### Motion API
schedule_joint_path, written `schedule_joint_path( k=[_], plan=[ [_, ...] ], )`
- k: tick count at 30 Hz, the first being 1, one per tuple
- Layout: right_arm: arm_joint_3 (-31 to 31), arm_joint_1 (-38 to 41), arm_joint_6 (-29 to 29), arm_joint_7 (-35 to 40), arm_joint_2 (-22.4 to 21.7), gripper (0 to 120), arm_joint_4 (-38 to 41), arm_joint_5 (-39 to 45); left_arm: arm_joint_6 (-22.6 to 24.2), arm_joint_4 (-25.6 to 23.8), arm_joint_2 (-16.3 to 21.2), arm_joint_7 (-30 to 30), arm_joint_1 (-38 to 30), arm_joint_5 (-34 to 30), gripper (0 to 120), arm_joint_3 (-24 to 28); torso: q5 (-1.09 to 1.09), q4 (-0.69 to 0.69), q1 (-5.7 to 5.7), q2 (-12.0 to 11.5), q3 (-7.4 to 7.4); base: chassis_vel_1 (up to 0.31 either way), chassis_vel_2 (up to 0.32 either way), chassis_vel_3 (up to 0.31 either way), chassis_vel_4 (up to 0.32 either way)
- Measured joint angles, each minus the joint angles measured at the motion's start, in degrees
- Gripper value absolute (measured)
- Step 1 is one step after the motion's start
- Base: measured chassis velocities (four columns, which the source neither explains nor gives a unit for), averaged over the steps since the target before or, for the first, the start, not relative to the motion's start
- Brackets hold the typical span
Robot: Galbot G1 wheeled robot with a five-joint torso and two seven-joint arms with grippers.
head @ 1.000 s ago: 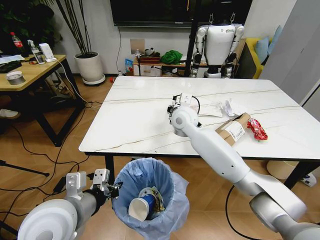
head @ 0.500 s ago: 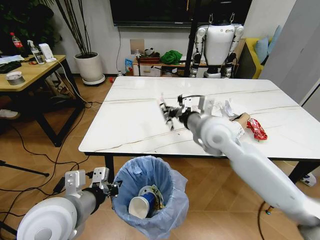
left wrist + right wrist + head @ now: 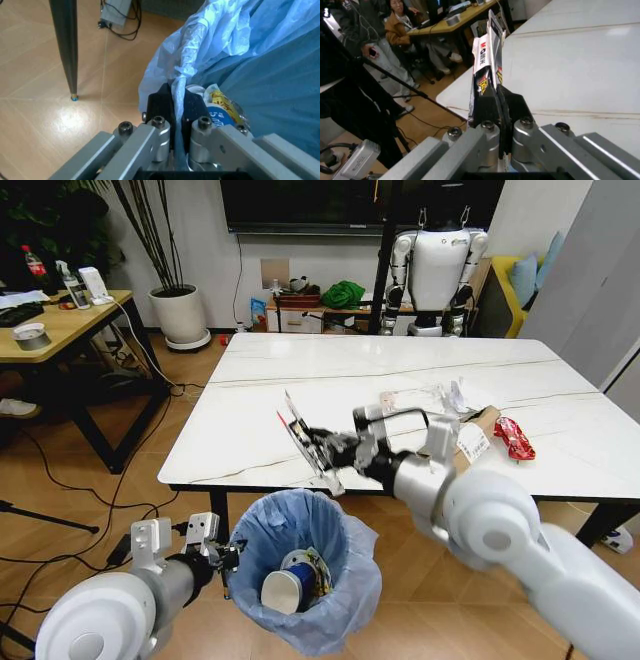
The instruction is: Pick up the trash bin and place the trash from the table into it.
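Observation:
The trash bin (image 3: 305, 580), lined with a crinkled blue bag, hangs below the table's near edge with a blue-banded paper cup (image 3: 285, 590) and a yellow wrapper inside. My left gripper (image 3: 222, 560) is shut on the bag's rim (image 3: 178, 80) at the bin's left side. My right gripper (image 3: 322, 450) is shut on a flat clear wrapper (image 3: 300, 442) with red and black print (image 3: 484, 63), held above the table's front edge, just over the bin. On the white marble table (image 3: 300, 400) lie a cardboard box (image 3: 470, 438), a red wrapper (image 3: 514, 437) and clear wrappers (image 3: 425, 398).
A wooden desk (image 3: 60, 325) stands at the left with a potted plant (image 3: 178, 310) behind it. A white humanoid robot (image 3: 437, 268) stands past the table's far edge. Black table legs (image 3: 67, 45) and cables run on the wooden floor.
My right arm has swung back from the middle of the table toward the near edge, carrying the flat wrapper to above the bin. The left gripper and bin stayed put.

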Motion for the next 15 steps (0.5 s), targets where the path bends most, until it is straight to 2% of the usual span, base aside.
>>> schedule_joint_path(
  k=[9, 15],
  plan=[
    [-1.76, -5.71, 2.82, -5.89, -0.74, 0, 3.08, -4.64, 0.0, 0.0, 0.21, -0.43, 0.18, -0.02, 0, -0.4, 0.0, -0.01, 0.0, 0.0, 0.0, 0.0, 0.0, 0.0, 0.0],
    [-3.19, -7.62, 2.43, -7.61, -1.71, 1, 3.25, -10.34, 0.0, 0.0, 0.27, -0.44, 0.13, 0.06, 0, -0.31, 0.0, 0.0, 0.0, 0.0, 0.0, 0.0, 0.0, 0.0, 0.0]
  ],
)
